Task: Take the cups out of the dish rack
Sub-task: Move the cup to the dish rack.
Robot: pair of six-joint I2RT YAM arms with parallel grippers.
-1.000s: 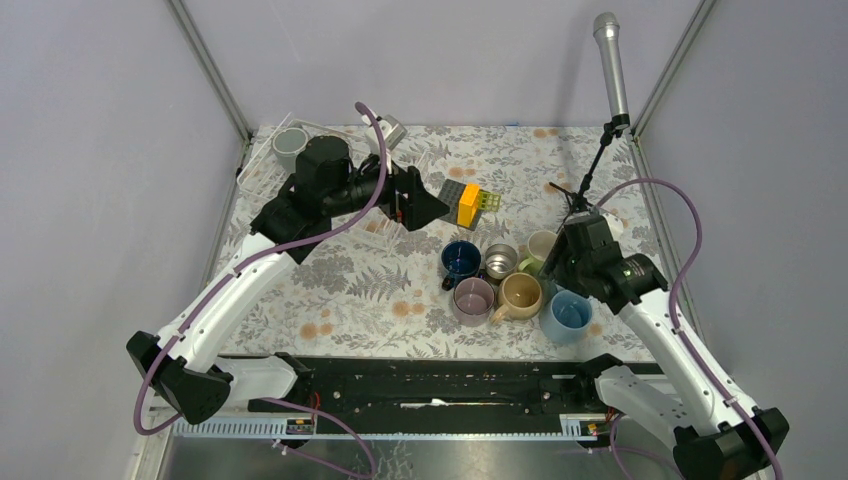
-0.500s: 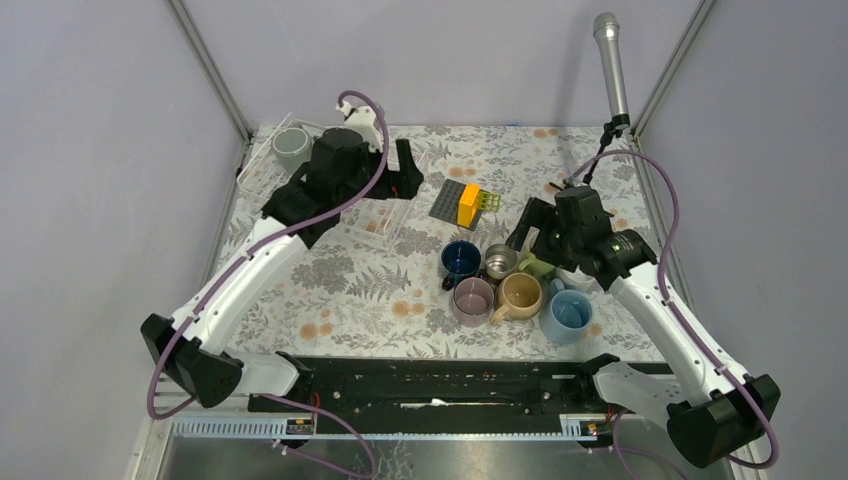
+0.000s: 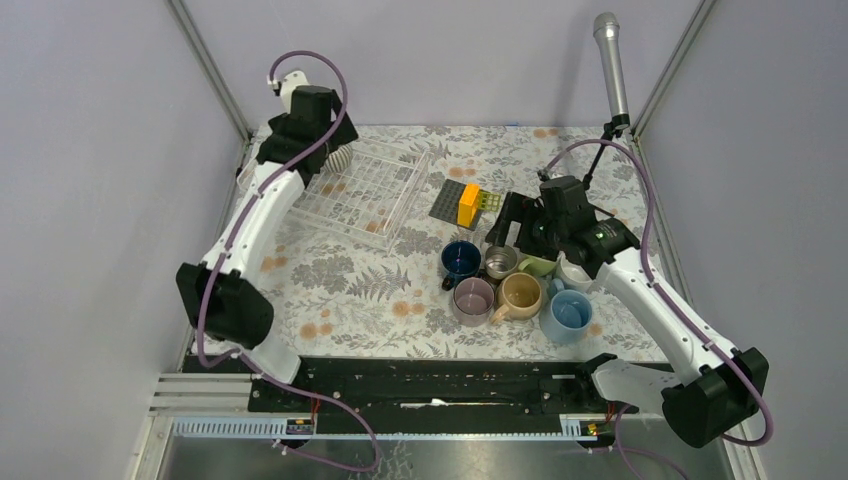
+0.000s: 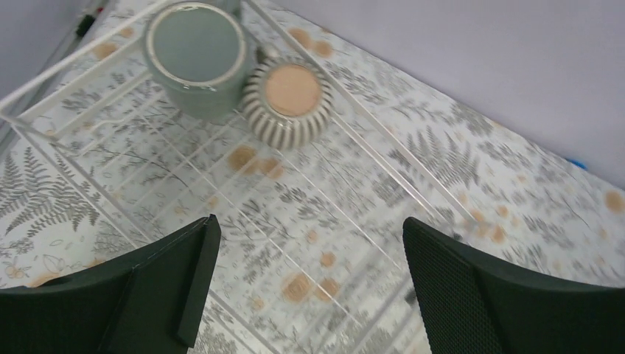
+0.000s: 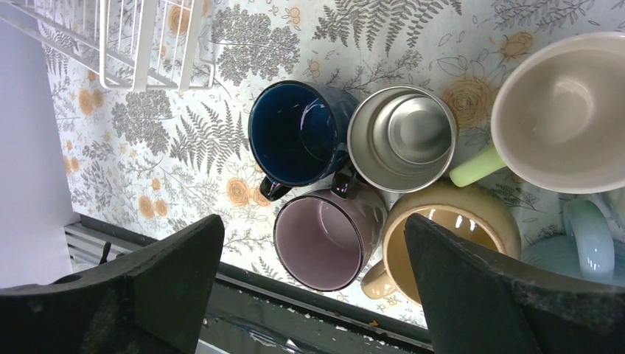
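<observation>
Fern-print table (image 4: pixel 516 184): ribbed mug (image 4: pixel 289 103) (inverted) sits ahead of left gripper (image 4: pixel 309 223).

Bench (image 3: pixel 340 290): we see a pale cover printed with grey ferns and orange flowers
Studded plate (image 3: pixel 447 202): dark grey, flat on the bench, towards the far side near the middle
Yellow block (image 3: pixel 468 205): we see it at the plate's right edge
Green block (image 3: pixel 489 201): pale green, just beside the yellow one, on its right
Microphone (image 3: pixel 609 62): silver-grey, upright on a thin black stand (image 3: pixel 598 160) at the far right corner
Walls (image 3: pixel 450 50): plain lilac-grey on three sides, we count metal posts (image 3: pixel 208 68) at both far corners
</observation>
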